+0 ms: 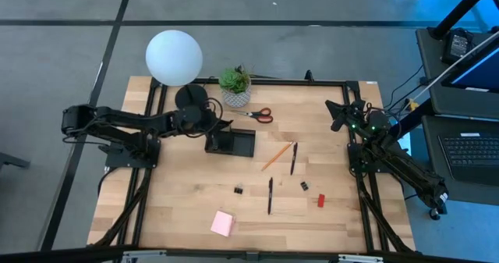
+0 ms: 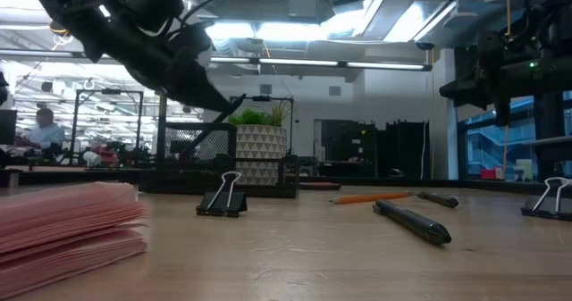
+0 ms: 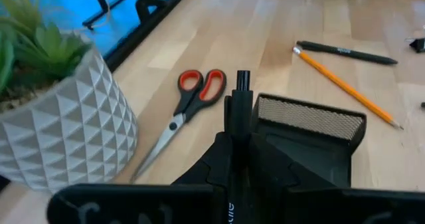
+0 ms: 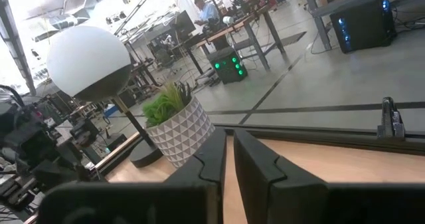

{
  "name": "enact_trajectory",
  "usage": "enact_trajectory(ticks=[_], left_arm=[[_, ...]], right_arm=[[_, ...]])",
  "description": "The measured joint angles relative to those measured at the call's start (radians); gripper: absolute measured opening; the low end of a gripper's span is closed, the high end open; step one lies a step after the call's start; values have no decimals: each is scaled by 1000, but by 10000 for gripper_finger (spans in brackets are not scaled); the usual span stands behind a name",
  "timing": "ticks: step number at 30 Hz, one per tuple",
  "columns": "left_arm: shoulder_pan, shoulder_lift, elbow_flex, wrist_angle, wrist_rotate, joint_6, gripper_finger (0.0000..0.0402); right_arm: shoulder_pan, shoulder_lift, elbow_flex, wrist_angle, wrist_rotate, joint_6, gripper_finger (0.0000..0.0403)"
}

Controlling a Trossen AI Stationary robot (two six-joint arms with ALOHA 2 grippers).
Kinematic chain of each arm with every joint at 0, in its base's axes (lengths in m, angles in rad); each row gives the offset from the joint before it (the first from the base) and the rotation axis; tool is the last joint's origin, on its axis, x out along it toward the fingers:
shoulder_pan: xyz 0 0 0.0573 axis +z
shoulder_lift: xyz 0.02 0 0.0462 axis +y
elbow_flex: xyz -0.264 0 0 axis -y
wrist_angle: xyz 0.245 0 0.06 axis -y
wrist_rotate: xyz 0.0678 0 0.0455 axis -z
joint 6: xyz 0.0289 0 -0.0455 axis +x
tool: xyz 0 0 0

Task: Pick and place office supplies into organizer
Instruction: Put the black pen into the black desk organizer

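I have the left gripper [image 1: 214,130] parked at the left end of the organizer [image 1: 238,143], at the back of the table just in front of the potted plant [image 1: 235,87] and the lamp [image 1: 174,57]. In the left wrist view its fingers are clenched on a black pen [image 3: 240,94] that sticks out past the fingertips, with the organizer's mesh wall [image 3: 309,117] right beside it; I cannot tell whether the pen's tip touches the tray. The right gripper [image 1: 337,115] waits raised at the table's back right corner; its own camera shows the fingers [image 4: 255,159] drawn almost together with only a thin slit between them and nothing held. The other supplies lie loose on the wood. The red-handled scissors [image 1: 260,115] sit between the plant and the organizer's far right corner. The orange pencil [image 1: 277,155] lies slanted to the right of the organizer, with a second black pen [image 1: 294,158] just beside it. A third pen [image 1: 270,195] lies nearer the front, between two small black clips [image 1: 238,190] [image 1: 304,186]. The small red block [image 1: 320,200] sits to the right of those, and the pink sticky-note pad [image 1: 222,223] rests close to the front edge, well apart from the organizer.
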Motion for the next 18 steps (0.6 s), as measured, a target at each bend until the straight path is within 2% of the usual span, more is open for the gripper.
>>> enact_trajectory(ticks=[10,18], left_arm=[[0,0,-10,11,-1,-6,34],[0,0,-11,15,-1,30,61]], right_arm=[[0,0,0,0,0,0,35],[0,0,0,0,0,0,35]])
